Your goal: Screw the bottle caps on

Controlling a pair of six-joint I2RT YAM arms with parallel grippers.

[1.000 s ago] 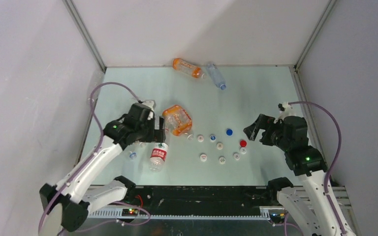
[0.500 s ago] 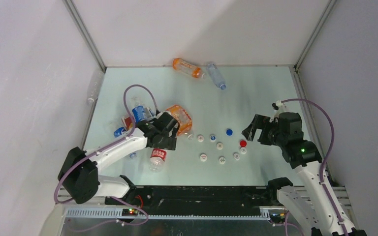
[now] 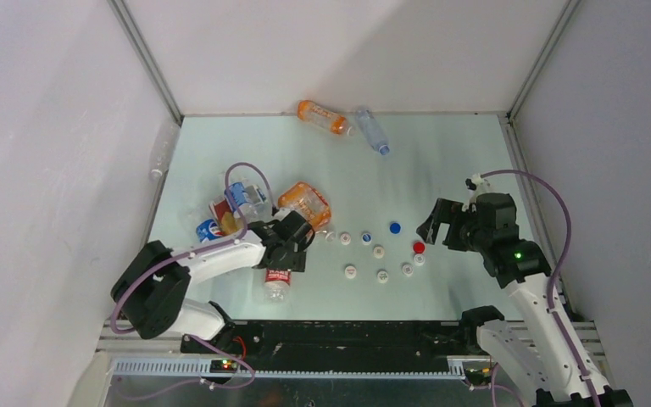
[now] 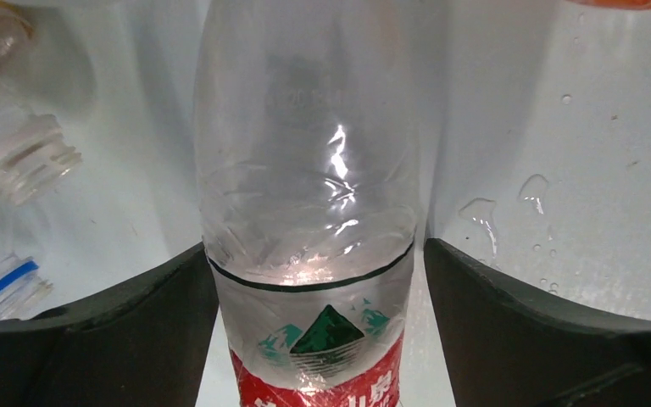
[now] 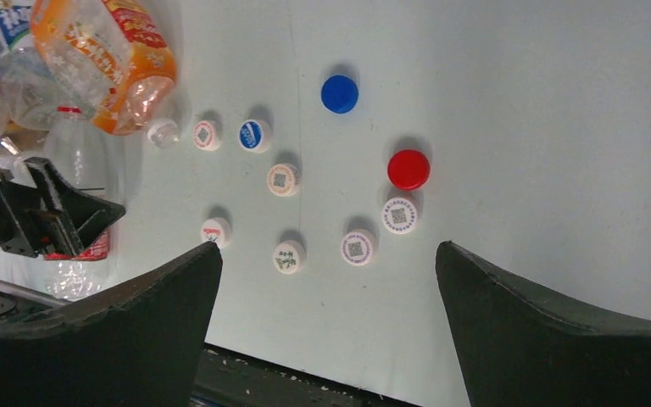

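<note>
When viewing from above, locate the left gripper (image 3: 286,254) low over the near-left part of the pale green table (image 3: 441,161), on top of the clear plastic water bottle with the red-and-white label (image 3: 276,284), itself lying on its side. In the left wrist view, find the two black fingers (image 4: 136,331) set wide, one on each side of this bottle's body just above the label, at or just beside its walls (cannot tell whether pressing or merely flanking). To the left of it, note the open threaded neck of another clear bottle (image 4: 30,157).

Locate the right gripper (image 3: 435,222) held above the right part of the table, spread wide and holding nothing. In the right wrist view, see below its fingers the small round plastic screw caps (image 5: 280,179): mostly white, loose on the table, well apart from both grippers. Among them, note one blue cap (image 5: 339,93) and one red cap (image 5: 408,169), the red one just beside a white one.

Left of the caps, find the crushed orange-labelled plastic bottle (image 3: 305,205), its open neck near the leftmost white cap. Behind the left gripper, note the blue-labelled bottles (image 3: 239,197) in a cluster. At the far edge, find a small orange bottle (image 3: 322,116) and a small clear bottle (image 3: 371,130) close together.
</note>
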